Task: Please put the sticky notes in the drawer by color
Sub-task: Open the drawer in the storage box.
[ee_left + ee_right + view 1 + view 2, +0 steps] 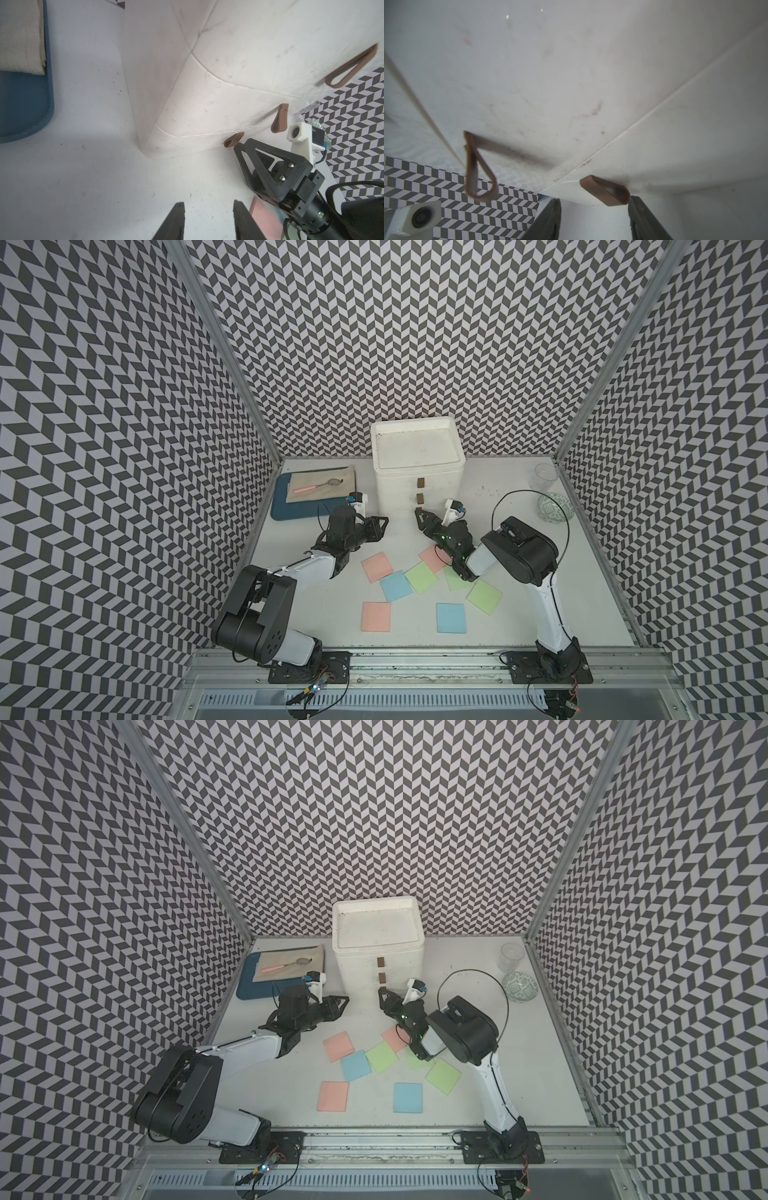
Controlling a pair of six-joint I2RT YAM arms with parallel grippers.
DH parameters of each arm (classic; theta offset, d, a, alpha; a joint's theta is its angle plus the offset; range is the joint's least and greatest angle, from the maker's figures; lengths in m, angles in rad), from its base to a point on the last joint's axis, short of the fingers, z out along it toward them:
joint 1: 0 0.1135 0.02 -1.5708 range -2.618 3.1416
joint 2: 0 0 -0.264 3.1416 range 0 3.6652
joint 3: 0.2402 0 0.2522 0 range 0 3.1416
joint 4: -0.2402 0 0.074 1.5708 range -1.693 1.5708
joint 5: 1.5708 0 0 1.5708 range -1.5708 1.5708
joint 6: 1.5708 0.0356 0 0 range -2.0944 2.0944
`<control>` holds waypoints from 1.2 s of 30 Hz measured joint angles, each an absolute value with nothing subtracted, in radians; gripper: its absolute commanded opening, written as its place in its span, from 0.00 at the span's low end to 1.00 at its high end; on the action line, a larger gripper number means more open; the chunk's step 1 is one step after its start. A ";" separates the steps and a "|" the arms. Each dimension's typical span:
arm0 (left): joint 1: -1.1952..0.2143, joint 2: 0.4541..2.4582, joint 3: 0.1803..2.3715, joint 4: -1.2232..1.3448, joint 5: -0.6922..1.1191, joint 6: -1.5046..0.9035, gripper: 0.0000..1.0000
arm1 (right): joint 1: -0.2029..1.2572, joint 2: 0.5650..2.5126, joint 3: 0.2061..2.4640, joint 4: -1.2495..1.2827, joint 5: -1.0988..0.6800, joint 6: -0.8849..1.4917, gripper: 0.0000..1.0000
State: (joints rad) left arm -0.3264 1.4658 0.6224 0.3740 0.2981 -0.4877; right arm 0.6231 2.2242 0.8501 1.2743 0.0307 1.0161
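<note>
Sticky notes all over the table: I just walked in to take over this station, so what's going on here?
The robot is only starting to sort them into the white drawer unit. Its right hand sits open at the bottom drawer's brown tab, not closed on it. The left hand hovers open and empty nearby. All drawers look shut. Eight sticky notes, pink, blue and green, lie on the table.

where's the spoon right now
In both top views the spoon lies on the beige cloth on the blue tray, left of the white drawer unit.
</note>
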 measured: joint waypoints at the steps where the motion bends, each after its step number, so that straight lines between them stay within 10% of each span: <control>1: -0.326 1.466 0.622 0.374 0.299 -0.488 0.43 | 0.623 2.226 0.851 1.275 0.030 1.022 0.56; 36: -0.326 1.466 0.622 0.376 0.313 -0.491 0.43 | 0.645 2.234 0.947 1.088 0.075 1.066 0.40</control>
